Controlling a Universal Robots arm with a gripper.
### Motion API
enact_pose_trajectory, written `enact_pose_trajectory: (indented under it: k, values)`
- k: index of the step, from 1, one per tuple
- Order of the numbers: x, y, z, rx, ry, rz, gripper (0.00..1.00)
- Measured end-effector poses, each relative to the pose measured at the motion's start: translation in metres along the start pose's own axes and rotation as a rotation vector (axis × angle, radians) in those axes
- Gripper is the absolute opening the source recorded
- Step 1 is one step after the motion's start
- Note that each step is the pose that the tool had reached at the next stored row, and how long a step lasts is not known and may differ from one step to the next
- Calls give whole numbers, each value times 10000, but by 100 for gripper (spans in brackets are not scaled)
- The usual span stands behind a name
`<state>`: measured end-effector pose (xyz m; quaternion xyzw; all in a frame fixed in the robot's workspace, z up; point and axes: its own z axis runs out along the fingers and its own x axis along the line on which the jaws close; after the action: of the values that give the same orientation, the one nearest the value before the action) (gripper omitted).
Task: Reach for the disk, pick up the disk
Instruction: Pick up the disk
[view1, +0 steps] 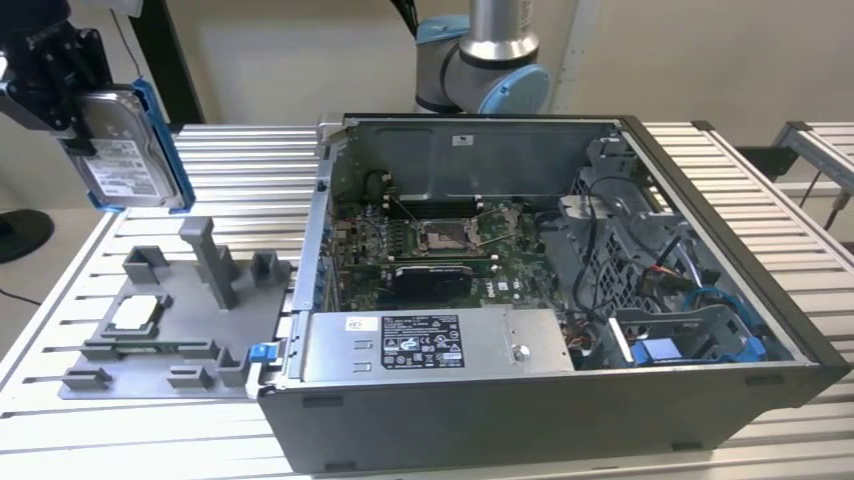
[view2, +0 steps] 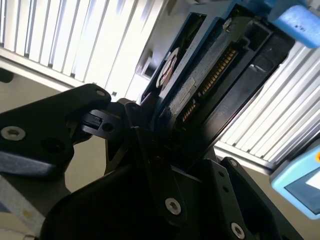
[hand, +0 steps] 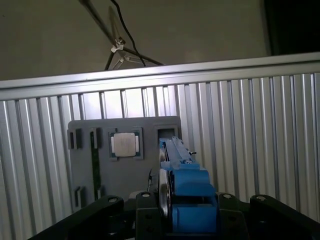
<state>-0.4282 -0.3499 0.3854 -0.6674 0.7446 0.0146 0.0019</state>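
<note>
Silver-grey disk (view1: 127, 155) with blue rails is clamped in my pincer (view1: 78, 118), held in the air above the grey fixture plate (view1: 147, 365) on the worktop (view1: 234, 160), beside the open computer case (view1: 534, 420).

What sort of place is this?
Probably a robotics lab workbench for computer assembly: an open computer case on a slatted metal table, a fixture tray, and the end effector holding the disk.

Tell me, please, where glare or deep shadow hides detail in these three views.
Exterior view: even light; the disk in the gripper is well lit, the computer case interior shaded. Second wrist view: the table slats glare white, the fingers are nearly black. First wrist view: the slats gleam in bands; the grey fixture is evenly lit.
</note>
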Motion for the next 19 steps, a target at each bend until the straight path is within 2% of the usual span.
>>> enact_pose_trajectory:
  k: [5, 19]
  values:
    - [-2, 2, -71, 0, 0, 0, 0]
    - [-9, 8, -381, 0, 0, -12, 0]
